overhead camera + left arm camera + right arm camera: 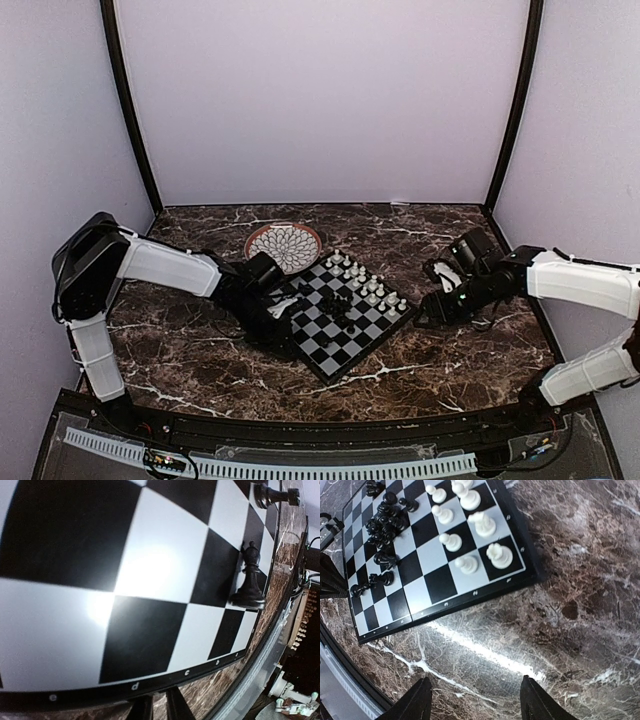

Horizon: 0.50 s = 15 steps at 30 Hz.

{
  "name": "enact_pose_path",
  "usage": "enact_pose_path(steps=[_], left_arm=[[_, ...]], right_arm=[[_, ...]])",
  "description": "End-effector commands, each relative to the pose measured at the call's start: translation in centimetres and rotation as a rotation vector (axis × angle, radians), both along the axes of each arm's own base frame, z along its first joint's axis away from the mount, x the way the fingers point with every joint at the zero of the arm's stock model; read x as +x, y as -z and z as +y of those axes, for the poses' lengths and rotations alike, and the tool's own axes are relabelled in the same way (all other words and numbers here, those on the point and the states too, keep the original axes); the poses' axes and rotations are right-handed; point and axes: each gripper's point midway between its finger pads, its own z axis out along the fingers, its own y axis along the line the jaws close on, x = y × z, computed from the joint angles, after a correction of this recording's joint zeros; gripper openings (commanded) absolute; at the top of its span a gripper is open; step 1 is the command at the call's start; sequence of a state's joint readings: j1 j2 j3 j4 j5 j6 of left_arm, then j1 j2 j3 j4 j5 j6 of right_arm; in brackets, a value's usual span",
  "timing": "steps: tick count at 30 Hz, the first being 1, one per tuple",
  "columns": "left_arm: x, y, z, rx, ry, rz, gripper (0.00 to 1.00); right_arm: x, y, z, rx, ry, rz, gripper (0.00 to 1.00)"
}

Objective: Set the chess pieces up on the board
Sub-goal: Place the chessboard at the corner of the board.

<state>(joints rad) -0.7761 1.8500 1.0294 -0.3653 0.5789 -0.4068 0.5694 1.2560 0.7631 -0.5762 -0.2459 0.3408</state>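
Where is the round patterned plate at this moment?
In the top view the plate lies left of centre, close beside the far-left edge of the board and just beyond the left gripper.

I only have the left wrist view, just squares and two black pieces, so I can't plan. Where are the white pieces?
Observer: The white pieces stand in two rows along the edge of the board nearest the right arm.
Operator: And the rest of the black ones?
Observer: Most black pieces are bunched together toward the middle of the board, and some are lying on their sides.
Operator: Is the right gripper busy?
Observer: No. The right gripper is open and holds nothing. It is over the bare table, off the white side of the board.
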Motion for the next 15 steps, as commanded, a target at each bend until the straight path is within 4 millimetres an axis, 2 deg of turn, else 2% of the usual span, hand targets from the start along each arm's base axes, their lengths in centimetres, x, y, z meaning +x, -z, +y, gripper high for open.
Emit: enact_pose_path(steps=[1, 3, 6, 8, 10, 12, 15], left_arm=[[-0.4, -0.1, 0.1, 0.037, 0.093, -0.033, 0.13], [0.0, -1.7, -0.1, 0.014, 0.11, -0.086, 0.13], [0.6, -5.7, -1.2, -0.094, 0.129, -0.175, 0.14], [1.6, -7.5, -1.5, -0.114, 0.124, -0.244, 0.14], [3.3, -8.2, -1.2, -0.089, 0.09, -0.311, 0.18], [5.6, -8.1, -0.3, -0.035, 0.025, -0.357, 0.27], [10.3, -7.6, 2.7, 0.099, -0.161, -0.422, 0.38]], right_arm=[[-0.8, 0.4, -0.5, 0.0, 0.091, 0.062, 0.61], [-1.2, 1.1, -0.7, -0.004, 0.113, 0.088, 0.6], [-1.4, 2.4, -1.2, -0.031, 0.135, 0.111, 0.59], [-1.3, 3.1, -1.4, -0.052, 0.146, 0.117, 0.58], [-1.1, 3.8, -1.4, -0.066, 0.151, 0.13, 0.58], [-0.7, 4.4, -1.3, -0.078, 0.152, 0.134, 0.56], [0.1, 5.0, -1.1, -0.098, 0.141, 0.125, 0.53]])
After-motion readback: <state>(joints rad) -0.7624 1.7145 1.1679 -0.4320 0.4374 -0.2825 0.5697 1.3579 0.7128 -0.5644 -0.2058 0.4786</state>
